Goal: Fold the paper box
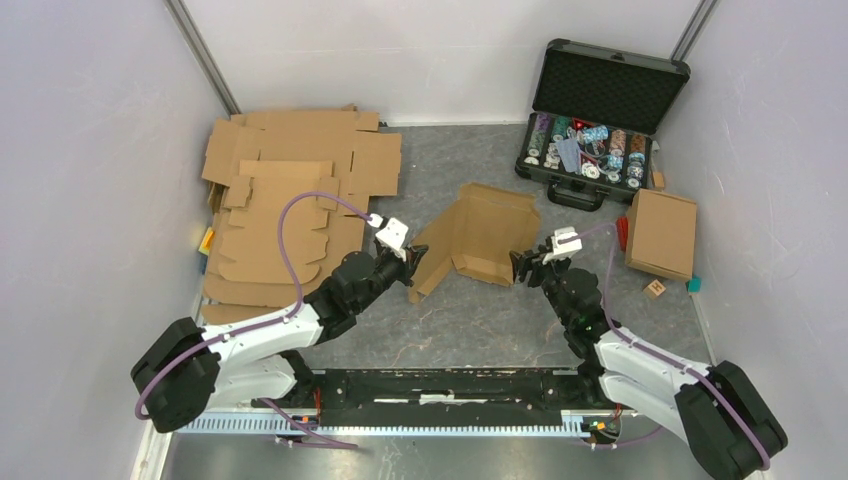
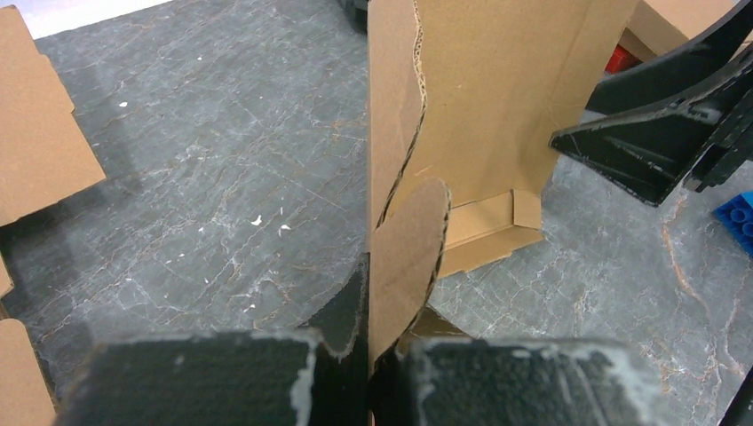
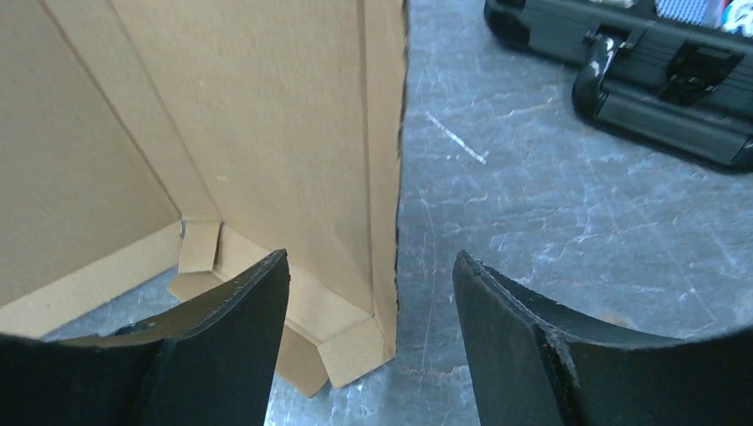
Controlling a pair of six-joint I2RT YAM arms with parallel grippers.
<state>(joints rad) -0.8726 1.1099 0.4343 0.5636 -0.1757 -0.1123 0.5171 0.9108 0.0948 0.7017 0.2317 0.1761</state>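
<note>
Top external view: a stack of flat blanks fills the upper left of the frame. Right of it, near centre, the left gripper meets the lower left corner of the half-folded box, which sits mid-frame on the table with its walls raised. The right gripper is at the box's lower right edge. Further right are an open case at the top and a carton below it. The jaws are too small to read here. The left wrist view settles its side: the jaws are pressed together at bottom centre, pinching a rounded flap of the box, whose corrugated edge rises straight up the middle. A blue block peeks in at the right edge. The right wrist view shows its jaws spread wide at the bottom of the frame. The box's upright wall edge stands between them, touching neither finger, and the case handle is at upper right.
</note>
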